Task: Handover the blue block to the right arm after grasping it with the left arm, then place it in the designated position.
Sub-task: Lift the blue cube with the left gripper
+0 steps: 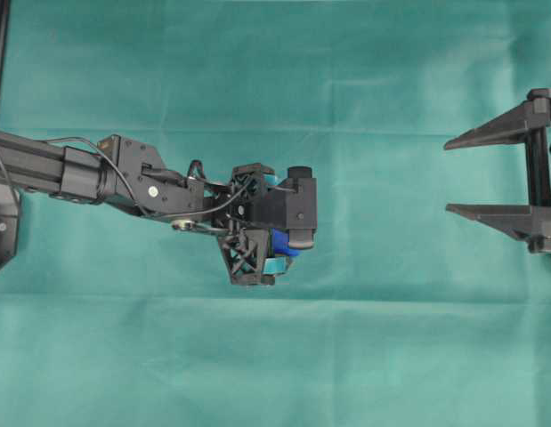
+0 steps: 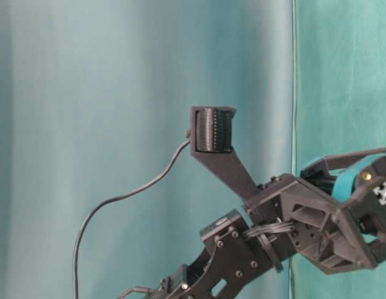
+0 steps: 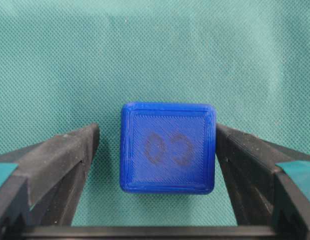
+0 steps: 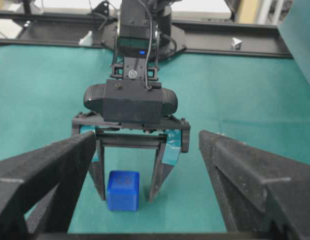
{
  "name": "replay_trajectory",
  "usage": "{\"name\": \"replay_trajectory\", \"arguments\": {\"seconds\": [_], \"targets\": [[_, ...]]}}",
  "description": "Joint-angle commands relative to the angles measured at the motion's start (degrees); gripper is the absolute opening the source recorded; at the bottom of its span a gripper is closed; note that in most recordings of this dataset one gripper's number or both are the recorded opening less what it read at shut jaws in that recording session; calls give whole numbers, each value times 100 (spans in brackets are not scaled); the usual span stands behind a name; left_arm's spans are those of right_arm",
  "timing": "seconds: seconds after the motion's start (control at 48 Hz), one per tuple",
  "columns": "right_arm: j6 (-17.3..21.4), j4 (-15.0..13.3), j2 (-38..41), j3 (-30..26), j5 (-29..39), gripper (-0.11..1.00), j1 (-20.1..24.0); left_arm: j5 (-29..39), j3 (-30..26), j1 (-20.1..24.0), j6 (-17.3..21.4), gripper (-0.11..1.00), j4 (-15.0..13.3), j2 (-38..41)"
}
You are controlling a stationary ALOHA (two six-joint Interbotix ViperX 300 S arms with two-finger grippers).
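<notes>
From overhead, the left arm (image 1: 79, 173) reaches out over the green cloth (image 1: 364, 80) with its teal-banded left gripper (image 1: 277, 231) pointing down, and a sliver of the blue block (image 1: 285, 246) peeks out under the wrist camera housing. The right gripper (image 1: 475, 175) sits well off to the side with its fingers spread wide, holding nothing. I can't spot the designated position's white dots anywhere here.

Table-level view is mostly the left arm's wrist and camera bracket (image 2: 212, 134) against the cloth backdrop, so it tells me little about the block.

The left wrist cam is the good one. The block sits flat on the cloth right between the two open fingers (image 3: 59, 155). There's a clear gap on the left side, while the right finger is very close to it, maybe touching, I can't say for sure. Nothing is gripped. The block is bright blue, square-faced with rounded edges, fine print lines and a faint dark scribble on top.

From the right wrist cam, past the right gripper's wide-open fingers, the left gripper straddles the block on the cloth.

So my read: the grasp isn't even closed yet. Squeezing, lifting, the handover and the placing are all left to do.
</notes>
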Motion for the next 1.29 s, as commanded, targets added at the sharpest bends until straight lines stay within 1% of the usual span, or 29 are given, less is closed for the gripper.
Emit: {"name": "replay_trajectory", "arguments": {"seconds": [0.0, 0.396, 0.5, 0.521, 0.583, 0.687, 0.708, 0.729, 1.271], "targets": [[9, 0, 26, -123, -26, 93, -9, -62, -35, 9, 0, 100, 9, -79], [9, -9, 26, -123, -26, 93, -9, -70, -26, 0, 0, 99, 9, -70], [9, 0, 26, -123, -26, 93, -9, -62, -35, -26, 0, 96, 9, -70], [9, -9, 26, -123, -26, 93, -9, -62, -26, -26, -9, 95, 9, -70], [9, -9, 26, -123, -26, 93, -9, -70, -18, -53, 9, 83, 9, -79], [9, 0, 26, -123, -18, 93, -9, -70, -9, -44, 9, 54, 9, -88], [9, -9, 26, -123, -26, 93, -9, -70, 0, -44, 9, 48, 9, -88], [9, -9, 26, -123, -18, 93, -9, -79, -9, -53, 9, 46, 9, -88], [9, -9, 26, -123, -9, 93, -9, -132, 9, -53, -9, 47, 9, -220]]}}
